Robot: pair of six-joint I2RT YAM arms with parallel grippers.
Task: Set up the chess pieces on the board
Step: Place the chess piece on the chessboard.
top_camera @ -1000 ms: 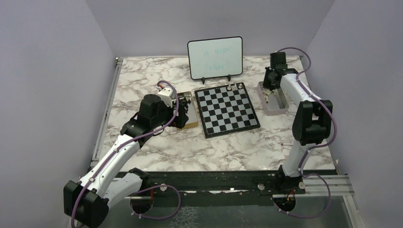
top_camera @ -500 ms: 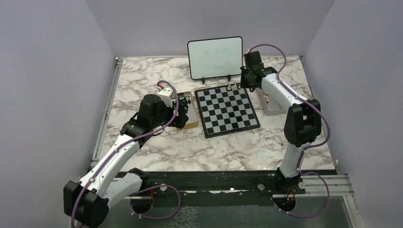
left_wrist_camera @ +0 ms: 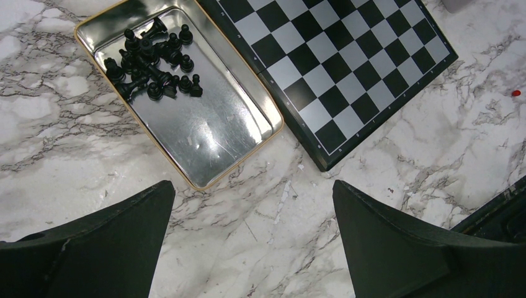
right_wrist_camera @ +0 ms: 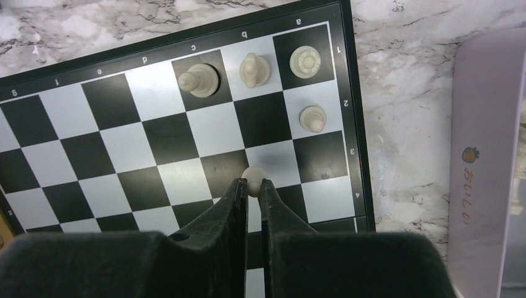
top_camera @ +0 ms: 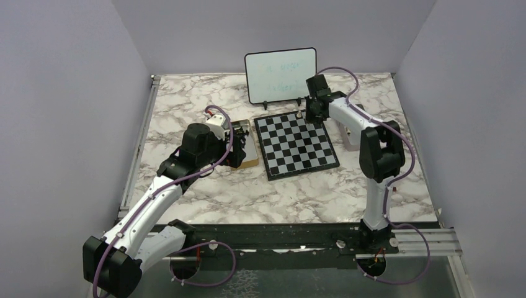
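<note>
- My right gripper (right_wrist_camera: 251, 185): nearly closed, with the two fingers pinching a pale piece (right_wrist_camera: 252, 174) just under its head.
- Held piece: only its rounded top shows past my fingertips. My fingers hide the body, so I cannot tell which chessman it is or whether its base touches a square.
- Where I hold it: over the board (right_wrist_camera: 155, 155), on the b file at about the third rank, near the corner marked a1.
- Already standing: chessman on c1 (right_wrist_camera: 198, 81), chessman on b1 (right_wrist_camera: 254, 68), chessman on a1 (right_wrist_camera: 305, 61) and chessman on a2 (right_wrist_camera: 312, 118), all pale and upright.
- Board in my wrist view: cut off on the left, and its lower part is hidden under my gripper body.
- From above: my right arm covers the board's far right corner, and the chessmen there are too small to tell apart.
- Lilac tray (right_wrist_camera: 477, 155): just beside the board's right border. It runs off the frame, so I cannot make out what it holds.
- My left gripper (left_wrist_camera: 251, 192): fingers spread wide, holding nothing, hanging above bare marble.
- Metal tin (left_wrist_camera: 205, 136): just beside the board's left border. The black chessmen (left_wrist_camera: 155, 62) lie heaped in one end, too tangled to count.
- Whiteboard (top_camera: 280, 74): stands behind the board. Its faint writing is unreadable.
</note>
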